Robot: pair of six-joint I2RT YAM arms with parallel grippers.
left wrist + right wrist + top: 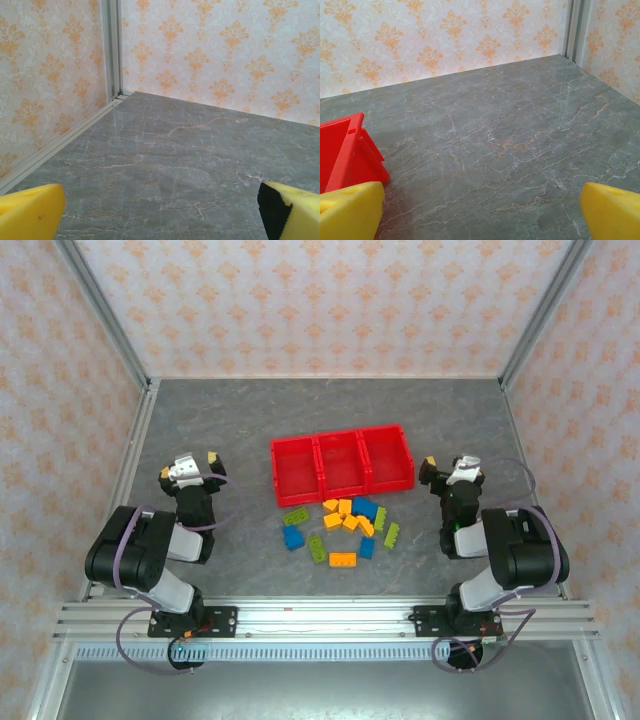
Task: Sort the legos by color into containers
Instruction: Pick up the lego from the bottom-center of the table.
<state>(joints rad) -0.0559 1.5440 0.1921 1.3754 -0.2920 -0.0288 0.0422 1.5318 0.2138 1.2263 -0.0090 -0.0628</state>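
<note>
Three joined red containers [342, 462] sit in a row at mid-table, all of them bare inside. Just in front of them lies a loose cluster of legos [345, 525]: orange-yellow ones such as [343, 560], blue ones such as [293, 537], and lime green ones such as [392, 534]. My left gripper [188, 464] rests open to the left of the pile, with nothing between its yellow fingers [30, 210]. My right gripper [452, 468] stands open to the right of the containers, and the corner of the nearest container [345, 150] shows beside its left finger [350, 212].
Patterned walls with aluminium posts [110, 330] enclose the grey marbled table [230, 420] on the left, back and right. A metal rail [320, 618] carrying both arm bases runs along the near edge. Bare tabletop lies ahead of each gripper.
</note>
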